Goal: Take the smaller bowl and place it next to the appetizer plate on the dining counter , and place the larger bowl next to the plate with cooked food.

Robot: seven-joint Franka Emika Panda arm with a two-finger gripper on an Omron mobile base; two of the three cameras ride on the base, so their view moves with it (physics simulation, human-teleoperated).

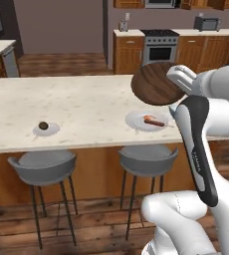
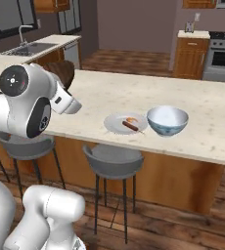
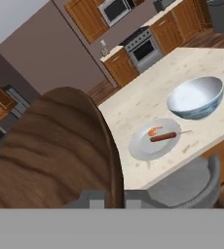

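While the gripper (image 3: 107, 198) stays out of clear sight, clamped on the smaller bowl (image 1: 156, 83), that bowl hangs tilted above the dining counter (image 1: 86, 107), near the plate with cooked food (image 1: 147, 121).

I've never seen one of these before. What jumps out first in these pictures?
Probably the dark wooden smaller bowl, held tilted in the air by the white arm's tool above the dining counter. Below it sits the plate with cooked food, with the larger bowl right beside it.
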